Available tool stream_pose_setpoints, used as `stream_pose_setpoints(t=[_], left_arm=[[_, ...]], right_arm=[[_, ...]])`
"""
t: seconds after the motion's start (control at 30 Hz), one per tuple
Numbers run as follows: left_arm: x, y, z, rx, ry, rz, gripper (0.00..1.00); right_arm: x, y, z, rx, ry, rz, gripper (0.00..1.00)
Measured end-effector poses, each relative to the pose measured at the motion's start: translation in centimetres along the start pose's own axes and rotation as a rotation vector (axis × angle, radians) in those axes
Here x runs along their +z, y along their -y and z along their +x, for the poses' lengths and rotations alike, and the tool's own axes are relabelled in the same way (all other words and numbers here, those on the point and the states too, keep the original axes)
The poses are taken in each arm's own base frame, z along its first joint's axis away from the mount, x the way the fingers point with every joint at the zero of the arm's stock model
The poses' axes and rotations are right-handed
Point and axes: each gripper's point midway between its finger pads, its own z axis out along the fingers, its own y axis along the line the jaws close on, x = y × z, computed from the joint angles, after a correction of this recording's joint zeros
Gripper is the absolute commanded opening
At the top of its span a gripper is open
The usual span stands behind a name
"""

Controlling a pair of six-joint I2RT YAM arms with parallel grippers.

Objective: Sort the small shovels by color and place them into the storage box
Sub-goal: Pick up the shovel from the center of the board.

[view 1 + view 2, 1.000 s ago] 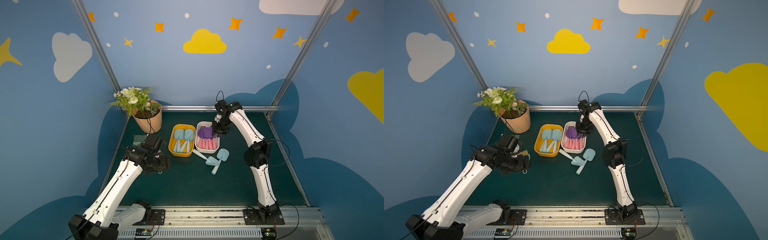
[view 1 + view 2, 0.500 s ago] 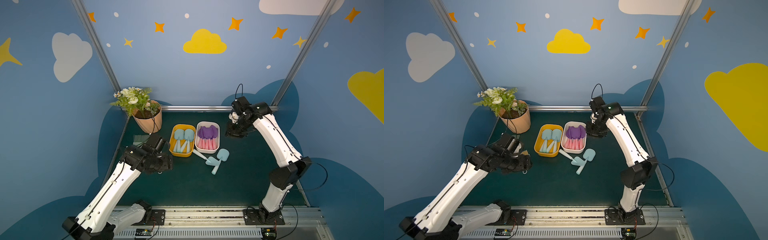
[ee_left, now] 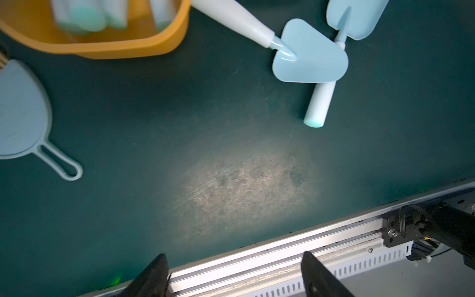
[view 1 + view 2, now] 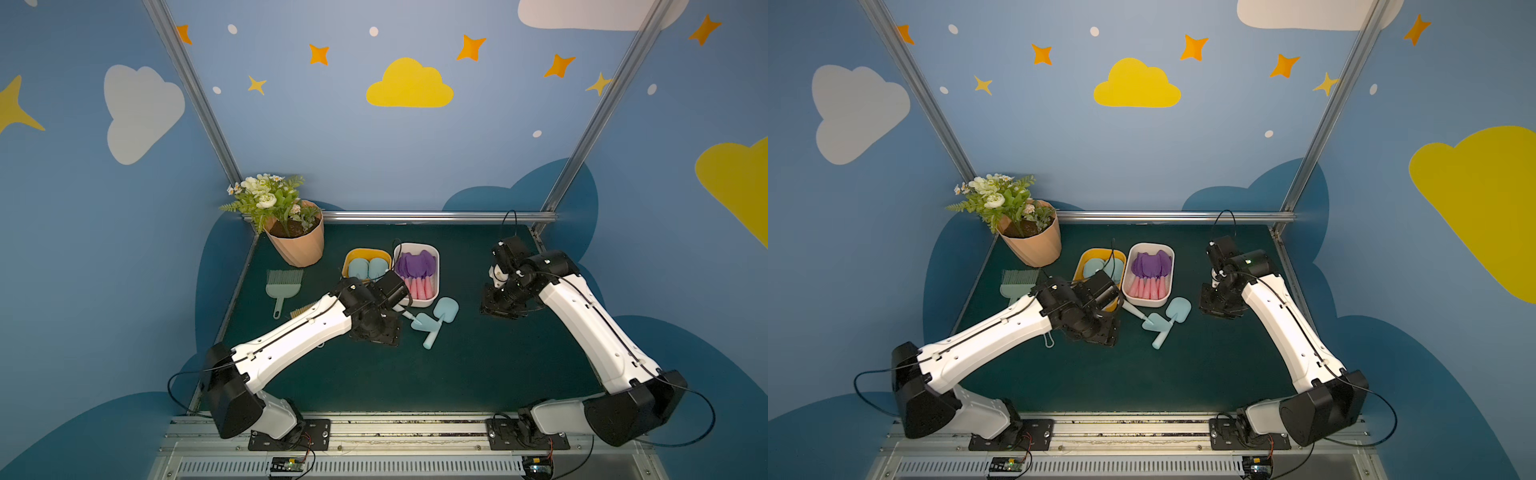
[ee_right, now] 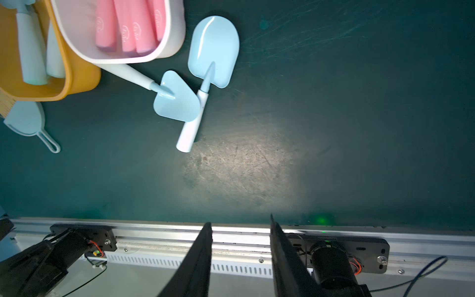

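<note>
Two pale blue small shovels lie crossed on the green mat in front of the white box: a triangular-bladed one (image 4: 424, 322) (image 3: 309, 55) resting over the handle of a round-bladed one (image 4: 446, 309) (image 5: 213, 51). The yellow storage box (image 4: 365, 253) holds blue shovels (image 4: 368, 268). Purple shovels with pink handles (image 4: 415, 266) fill the white storage box (image 4: 435, 270). My left gripper (image 4: 376, 332) (image 3: 234, 254) hangs open and empty just left of the loose shovels. Over bare mat to the right of them, my right gripper (image 4: 500, 309) (image 5: 240, 221) is open, with nothing between its fingers.
A peach flowerpot (image 4: 297, 245) with a plant stands at the back left. A grey-green brush (image 4: 284, 278) lies in front of it. A light blue dustpan (image 3: 20, 115) with a loop handle sits under my left arm. A metal rail (image 4: 374, 424) borders the front.
My right gripper has left the white box and swung right and forward over the mat. My left arm has reached right toward the loose shovels, its jaws narrowing a little.
</note>
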Motion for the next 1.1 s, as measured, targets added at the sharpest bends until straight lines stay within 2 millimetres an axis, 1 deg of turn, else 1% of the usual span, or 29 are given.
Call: stream_pose_setpoints(t=[0.13, 0.27, 0.43, 0.5, 0.63, 0.73, 0.93, 1.1], left_arm=[[2.0, 3.4, -0.9, 0.064, -0.029, 0.030, 0.75], [4.3, 6.4, -1.5, 0.120, -0.069, 0.054, 0.75], [7.1, 9.0, -1.7, 0.173, -0.117, 0.060, 0.75], [8.2, 9.6, -1.7, 0.187, -0.131, 0.054, 0.75], [9.8, 10.0, -1.6, 0.206, -0.155, 0.037, 0.77], [10.4, 9.8, -1.8, 0.215, -0.159, 0.020, 0.77], [10.3, 8.8, -2.9, 0.252, -0.129, -0.016, 0.77], [10.3, 7.0, -4.0, 0.319, -0.115, -0.067, 0.76]], right_arm=[[-1.1, 1.8, 0.3, 0.027, 0.060, 0.007, 0.39], [-2.3, 3.2, 0.3, 0.053, 0.129, 0.000, 0.39], [-3.2, 4.3, 0.4, 0.076, 0.177, -0.005, 0.39], [-3.2, 4.6, 0.4, 0.082, 0.184, -0.004, 0.39], [-2.9, 5.1, 0.5, 0.089, 0.176, 0.000, 0.39], [-2.6, 5.3, 0.5, 0.092, 0.168, 0.001, 0.39], [-2.3, 5.2, 0.5, 0.094, 0.163, -0.013, 0.39], [-2.3, 5.0, 0.2, 0.094, 0.171, -0.023, 0.39]])
